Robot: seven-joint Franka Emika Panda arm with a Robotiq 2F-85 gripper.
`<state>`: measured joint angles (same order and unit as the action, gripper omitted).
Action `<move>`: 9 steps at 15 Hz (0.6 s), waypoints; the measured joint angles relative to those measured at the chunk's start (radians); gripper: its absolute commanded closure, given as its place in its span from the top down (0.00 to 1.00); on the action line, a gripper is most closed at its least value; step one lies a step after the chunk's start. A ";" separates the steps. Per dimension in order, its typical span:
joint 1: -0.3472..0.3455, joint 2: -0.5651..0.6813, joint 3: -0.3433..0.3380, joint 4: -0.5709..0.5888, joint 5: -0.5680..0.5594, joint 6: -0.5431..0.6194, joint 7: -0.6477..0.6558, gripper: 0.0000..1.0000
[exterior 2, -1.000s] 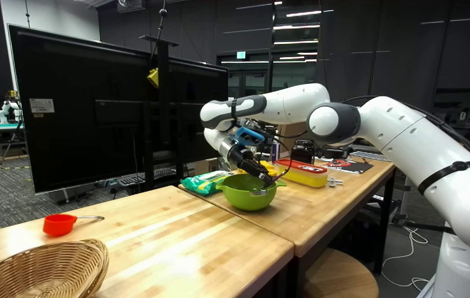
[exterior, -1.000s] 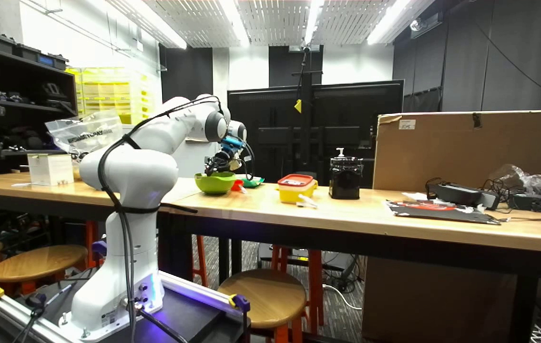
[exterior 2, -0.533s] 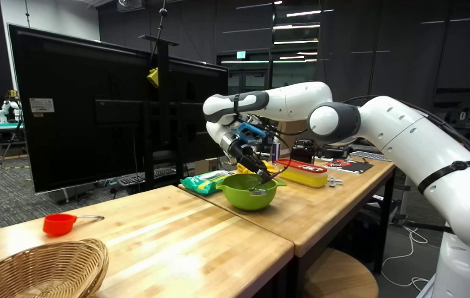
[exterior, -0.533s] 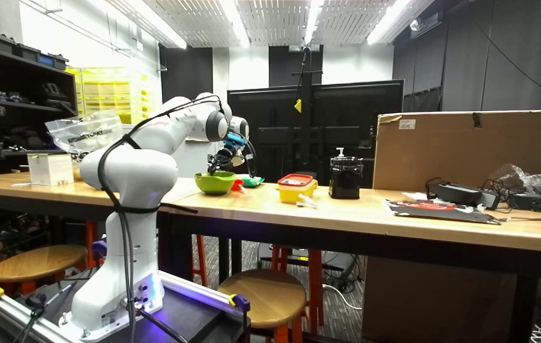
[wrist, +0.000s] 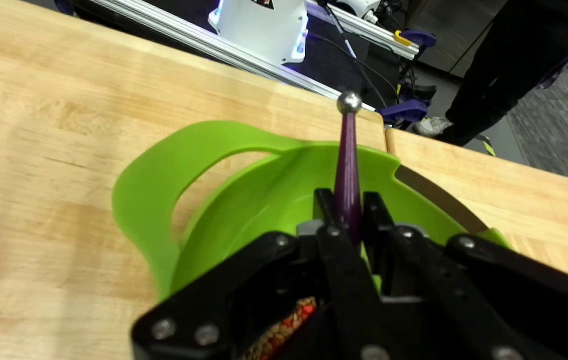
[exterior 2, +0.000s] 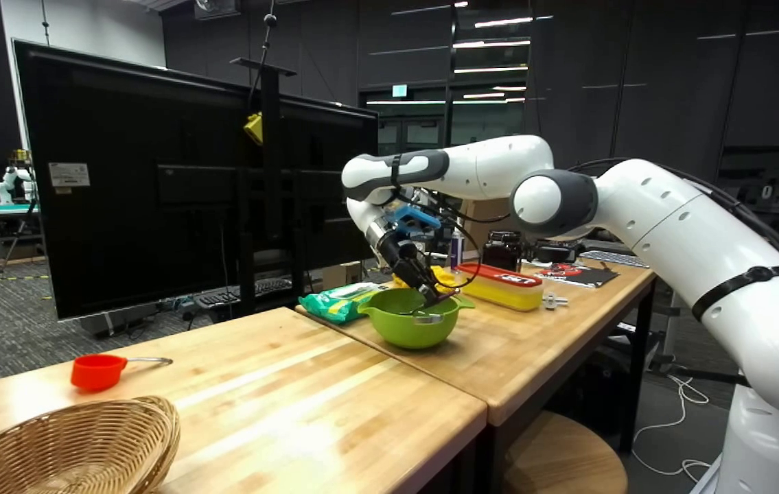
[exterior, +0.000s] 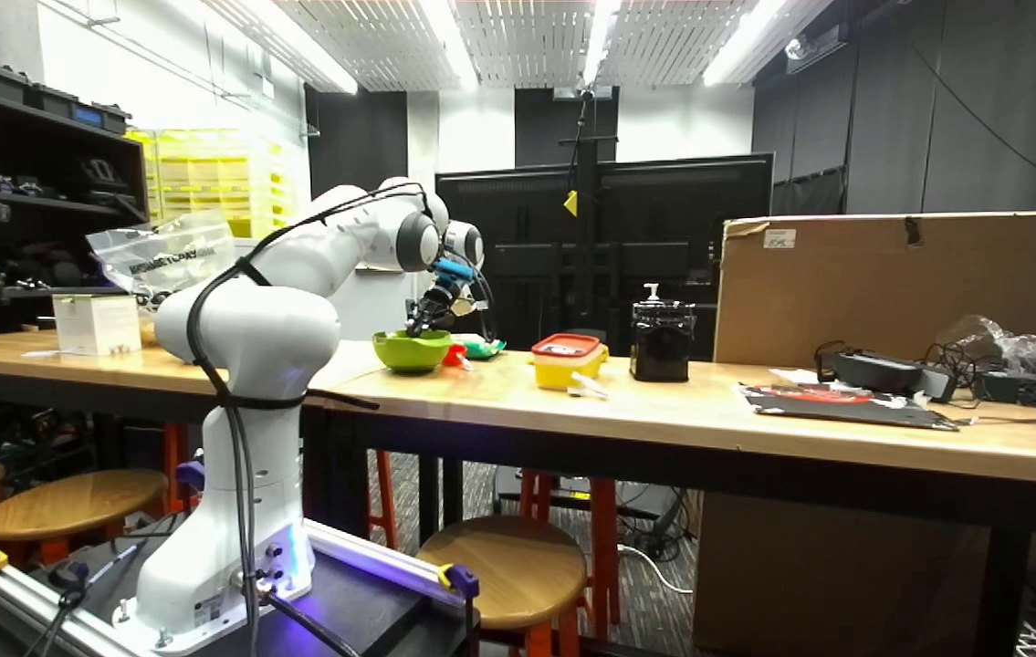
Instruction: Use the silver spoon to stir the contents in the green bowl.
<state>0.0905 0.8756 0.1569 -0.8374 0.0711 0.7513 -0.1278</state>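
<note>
Claw (wrist: 348,212) tight on purple handle (wrist: 348,165), over green bowl (exterior 2: 404,333) with brown and red bits (wrist: 284,327)

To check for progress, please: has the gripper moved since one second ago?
Yes: in an exterior view, the gripper has moved leftward, nearer the middle of the unmoved green bowl.

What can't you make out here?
Lower end of the slim purple handle with silver ball tip: wrist view, behind the black jointed gripper.
Spread of the small brown and red pieces: wrist view, behind the gripper; in both exterior views, hidden by the round lime-green bowl.
Tan wicker basket: in an exterior view, cut off by left and bottom edges.
Person in black trousers: wrist view, head cut off by the top edge.
</note>
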 measured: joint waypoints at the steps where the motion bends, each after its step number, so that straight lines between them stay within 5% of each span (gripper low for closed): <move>1: -0.002 0.000 -0.001 0.000 0.000 0.014 0.000 0.04; 9: -0.012 -0.010 -0.008 0.000 0.000 0.077 0.000 0.04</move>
<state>0.0786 0.8659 0.1493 -0.8373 0.0711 0.8282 -0.1274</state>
